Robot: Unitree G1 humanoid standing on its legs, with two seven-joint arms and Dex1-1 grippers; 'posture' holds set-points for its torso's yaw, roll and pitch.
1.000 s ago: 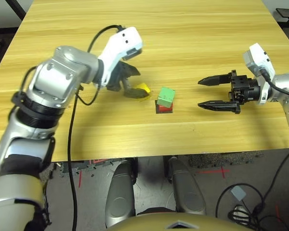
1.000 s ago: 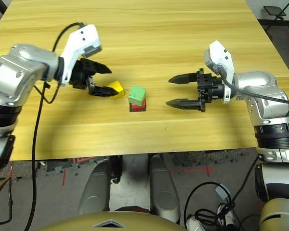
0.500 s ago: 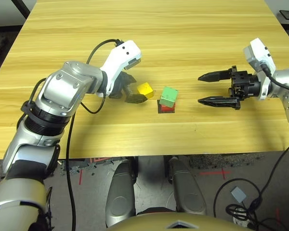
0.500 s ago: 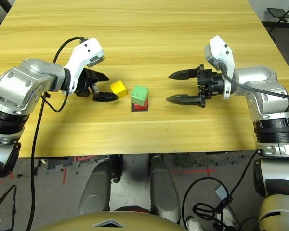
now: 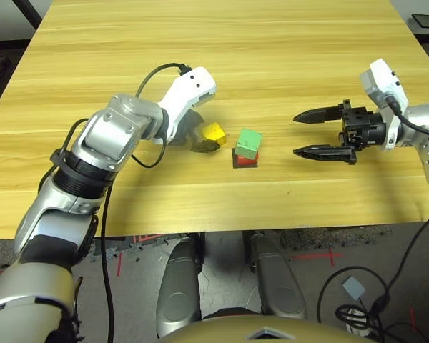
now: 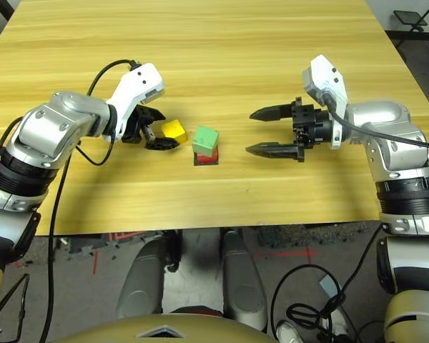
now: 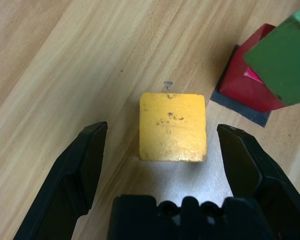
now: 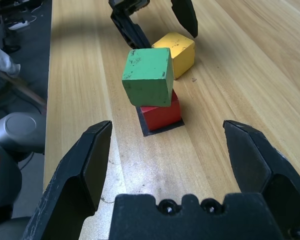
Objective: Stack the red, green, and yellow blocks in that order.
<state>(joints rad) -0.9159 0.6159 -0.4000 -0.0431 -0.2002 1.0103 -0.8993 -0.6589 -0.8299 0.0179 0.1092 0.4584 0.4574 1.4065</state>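
Note:
The yellow block (image 7: 173, 126) rests on the table just left of the stack. My left gripper (image 6: 159, 128) is open around it, one finger on each side, with a gap to both fingertips (image 7: 92, 145). The green block (image 5: 249, 143) sits on the red block (image 8: 161, 114), twisted and overhanging it a little. Under the red block lies a flat black patch (image 7: 240, 105). My right gripper (image 5: 298, 134) hovers open to the right of the stack, pointing at it with nothing between its fingers.
The wooden table (image 5: 272, 43) stretches wide and bare behind the blocks. Its front edge (image 5: 236, 227) runs close below the stack. A black cable (image 5: 154, 75) loops over my left forearm.
My left arm has swung round and its open gripper has settled squarely around the yellow block. The yellow block, the stack and the right gripper have stayed in place.

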